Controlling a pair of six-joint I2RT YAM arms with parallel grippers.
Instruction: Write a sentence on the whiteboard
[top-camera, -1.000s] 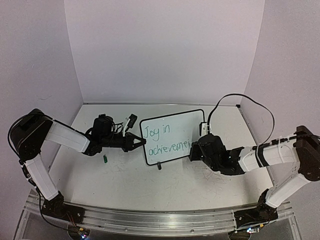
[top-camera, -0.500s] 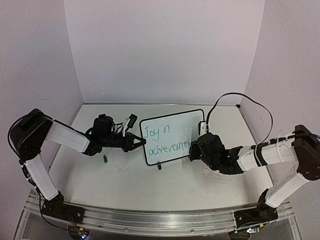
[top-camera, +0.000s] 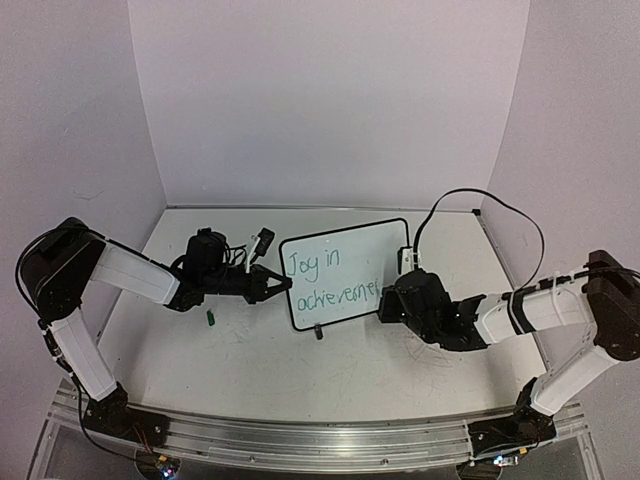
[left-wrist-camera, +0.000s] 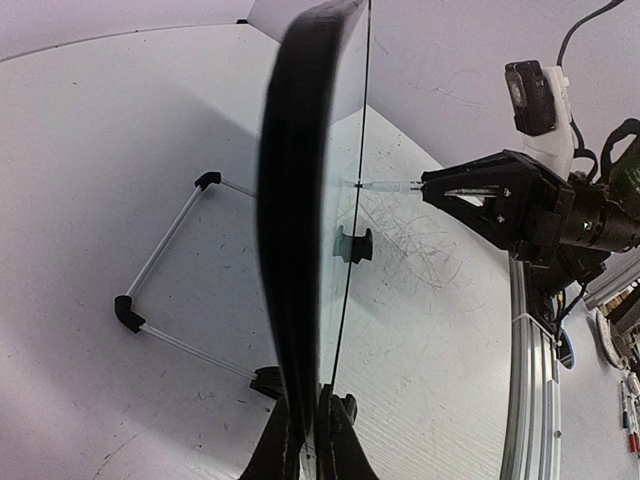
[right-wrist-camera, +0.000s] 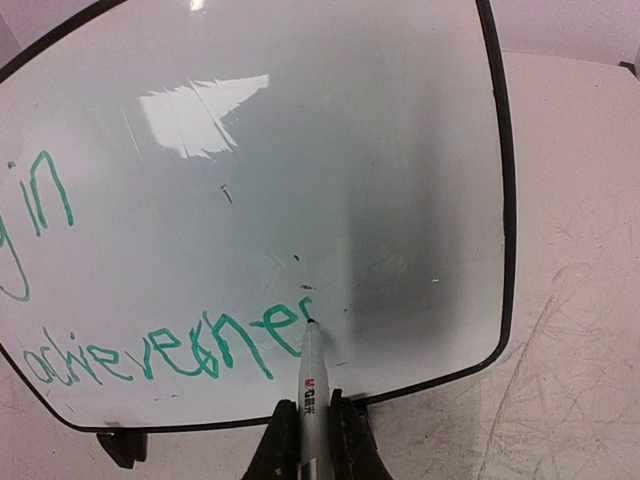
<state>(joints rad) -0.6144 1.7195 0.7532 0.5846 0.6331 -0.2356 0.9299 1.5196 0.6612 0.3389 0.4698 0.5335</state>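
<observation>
Top view: you have the board (top-camera: 345, 272) standing upright mid-surface (top-camera: 250, 370), between the two arms, its face toward the arm bases. The sentence (top-camera: 322, 277) shows in green on two lines, "Joy in" above a longer word. The left pincer (top-camera: 283, 284) is at the board's left edge and the right pincer (top-camera: 386, 298) at its lower right. A small green object (top-camera: 211, 318) lies on the surface near the left arm, apart from the board. Left wrist view: the board (left-wrist-camera: 300, 200) is seen edge-on. The left pincer (left-wrist-camera: 310, 440) is closed on its near edge, one finger either side of the black border. A wire stand (left-wrist-camera: 165, 243) sits behind the board, and a clip foot (left-wrist-camera: 352, 245) at its base. Opposite, the right pincer (left-wrist-camera: 432, 186) holds the marker (left-wrist-camera: 388, 186), tip on the board's face. Right wrist view: the right pincer (right-wrist-camera: 312, 420) is closed round the marker (right-wrist-camera: 309, 375). Its tip touches the board (right-wrist-camera: 380, 150) at the end of the sentence's (right-wrist-camera: 170, 352) lower line, which starts "achieve".
</observation>
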